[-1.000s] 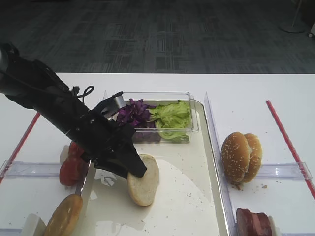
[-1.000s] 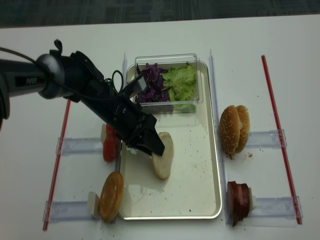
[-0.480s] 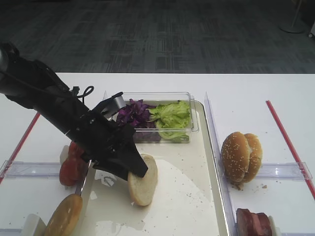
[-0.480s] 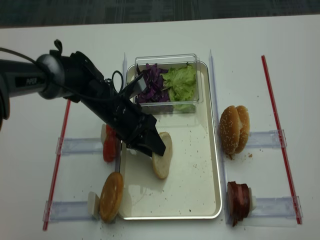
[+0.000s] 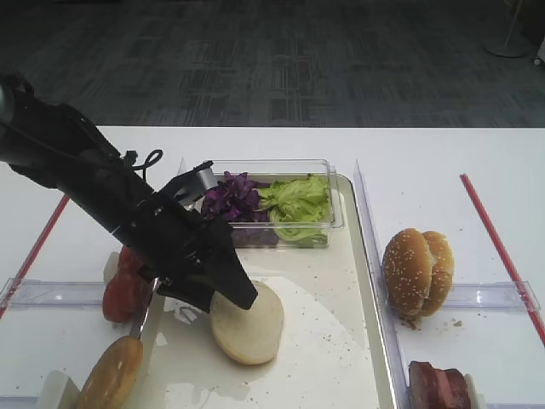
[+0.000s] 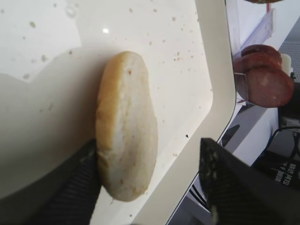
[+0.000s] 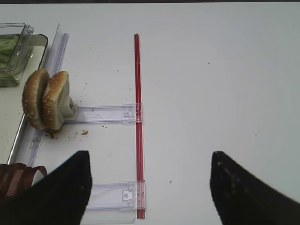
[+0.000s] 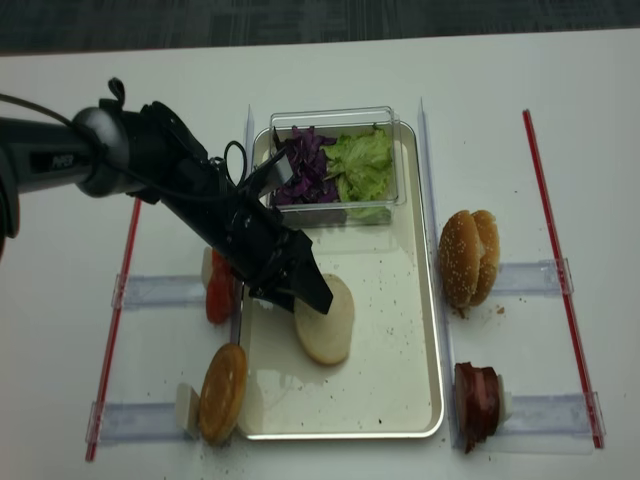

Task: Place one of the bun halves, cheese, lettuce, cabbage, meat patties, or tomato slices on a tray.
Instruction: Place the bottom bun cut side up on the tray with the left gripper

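A bun half (image 5: pixel 248 323) (image 8: pixel 324 319) stands tilted on the cream tray (image 5: pixel 328 345) (image 8: pixel 392 362), pale cut face up. My left gripper (image 5: pixel 232 291) (image 8: pixel 306 295) (image 6: pixel 147 143) is open just above its left edge. In the left wrist view the bun half (image 6: pixel 126 131) sits between the spread jaws, beside one finger (image 6: pixel 77 187). Lettuce (image 5: pixel 298 200) and cabbage (image 5: pixel 230 194) fill a tub at the tray's far end. Tomato slices (image 5: pixel 126 281) stand left of the tray, meat patties (image 5: pixel 438 385) at right. Cheese is out of view. My right gripper (image 7: pixel 150 154) is open over bare table.
Sesame buns (image 5: pixel 417 271) (image 7: pixel 47 105) stand in a clear rack right of the tray. Another golden bun half (image 5: pixel 111 373) leans in the front left rack. Red strips (image 5: pixel 498 243) (image 7: pixel 137 117) run along the table at both sides. The left arm crosses the tray's left rim.
The bun half, held on edge between the left jaws a second ago, is tipping over toward the tray. The left jaws have spread wider apart.
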### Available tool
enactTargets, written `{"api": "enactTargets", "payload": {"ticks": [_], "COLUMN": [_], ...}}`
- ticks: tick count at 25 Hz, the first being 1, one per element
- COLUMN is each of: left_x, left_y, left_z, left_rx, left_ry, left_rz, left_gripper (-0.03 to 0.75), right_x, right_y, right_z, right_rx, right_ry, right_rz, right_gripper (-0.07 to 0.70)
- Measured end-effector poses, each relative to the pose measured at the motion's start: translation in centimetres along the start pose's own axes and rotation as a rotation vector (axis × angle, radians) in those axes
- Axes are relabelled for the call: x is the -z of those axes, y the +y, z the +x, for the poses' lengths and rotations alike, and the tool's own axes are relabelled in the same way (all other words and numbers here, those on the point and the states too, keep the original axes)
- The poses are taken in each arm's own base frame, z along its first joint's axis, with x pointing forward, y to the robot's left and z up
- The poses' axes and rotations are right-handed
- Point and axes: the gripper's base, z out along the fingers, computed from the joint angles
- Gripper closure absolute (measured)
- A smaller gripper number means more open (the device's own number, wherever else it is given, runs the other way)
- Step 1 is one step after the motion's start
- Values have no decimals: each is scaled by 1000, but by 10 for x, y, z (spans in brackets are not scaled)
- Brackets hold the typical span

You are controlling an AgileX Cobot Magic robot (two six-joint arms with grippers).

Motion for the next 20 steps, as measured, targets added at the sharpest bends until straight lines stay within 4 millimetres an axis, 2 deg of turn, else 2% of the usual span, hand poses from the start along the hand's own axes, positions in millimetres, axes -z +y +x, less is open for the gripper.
{"api": "enactTargets", "payload": {"ticks": [10,14,20], "left_x": [21,26,27], "left_y": [-12,-10,-9], "left_z": [-23,-25,-25], "left_rx": [-57,-40,-27], "left_ry": [-11,18,29], "left_rz": [-70,-147,-163], "left_gripper": [295,295,295], "right_x": [0,0,0], "right_y": [0,0,0], "right_z": [0,0,0], "right_rx": [0,0,0], "right_ry": [0,0,0], "right_rz": [0,0,0], "right_gripper": [80,80,80]}}
